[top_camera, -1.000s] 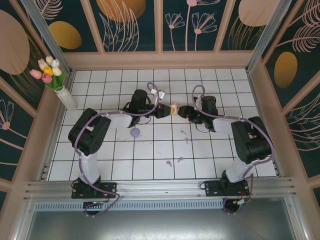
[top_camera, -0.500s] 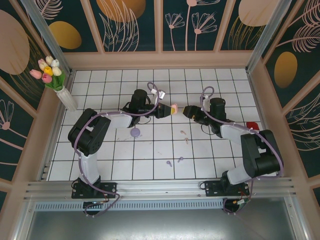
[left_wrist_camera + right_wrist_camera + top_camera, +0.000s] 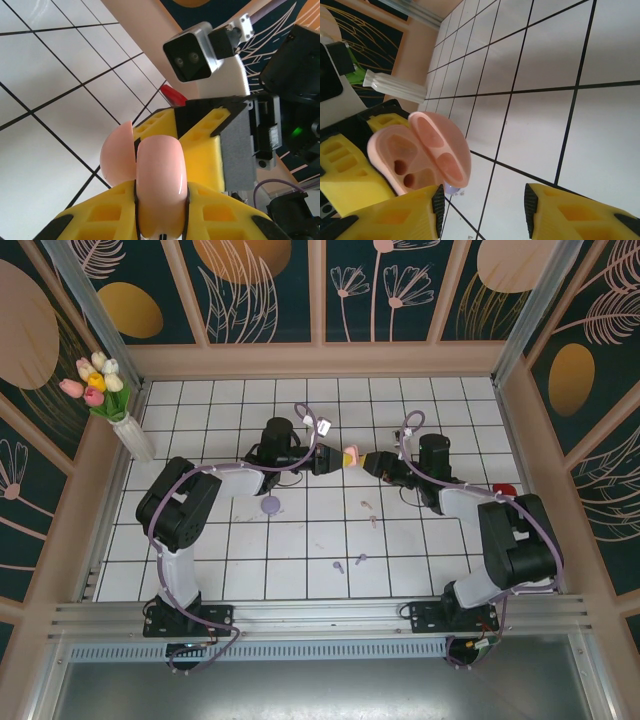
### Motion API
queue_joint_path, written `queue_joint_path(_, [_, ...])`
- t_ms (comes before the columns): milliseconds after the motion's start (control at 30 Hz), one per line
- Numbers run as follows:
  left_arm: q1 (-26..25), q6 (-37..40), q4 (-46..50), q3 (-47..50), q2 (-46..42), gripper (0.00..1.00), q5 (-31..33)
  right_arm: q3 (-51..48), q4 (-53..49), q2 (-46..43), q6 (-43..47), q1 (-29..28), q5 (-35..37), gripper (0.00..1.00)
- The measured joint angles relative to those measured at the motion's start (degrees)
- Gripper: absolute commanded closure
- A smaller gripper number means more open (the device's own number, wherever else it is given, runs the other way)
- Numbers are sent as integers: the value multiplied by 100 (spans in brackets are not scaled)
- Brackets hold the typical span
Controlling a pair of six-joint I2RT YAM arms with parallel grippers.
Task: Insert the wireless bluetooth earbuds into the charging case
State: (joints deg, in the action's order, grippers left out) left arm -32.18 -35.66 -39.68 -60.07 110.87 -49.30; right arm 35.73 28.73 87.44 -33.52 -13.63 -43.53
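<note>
**Case open, no buds in yet**

The pink charging case [image 3: 350, 454] was held aloft, clamped in the left gripper [image 3: 335, 457], with its lid hinged wide and both sockets seen empty. The right gripper [image 3: 372, 462] was poised just beside it, jaws apart, nothing carried. The pink earbuds [image 3: 366, 505] and lilac earbuds [image 3: 338, 566] were seen lying on the table [image 3: 450, 570], well apart from the case. Every insertion was yet to be done.

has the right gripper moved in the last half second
Yes. The right gripper rose a little, close beside the pink case.
</note>
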Motion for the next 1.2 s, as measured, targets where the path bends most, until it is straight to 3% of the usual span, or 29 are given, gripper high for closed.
queue_joint_path(500, [0,-85,-63,0,0,98,-136,129,109,164,13,-2,-181,56])
queue_joint_path(1200, [0,-208,-76,-70,2,98,-354,369,55,295,216,-2,-540,76])
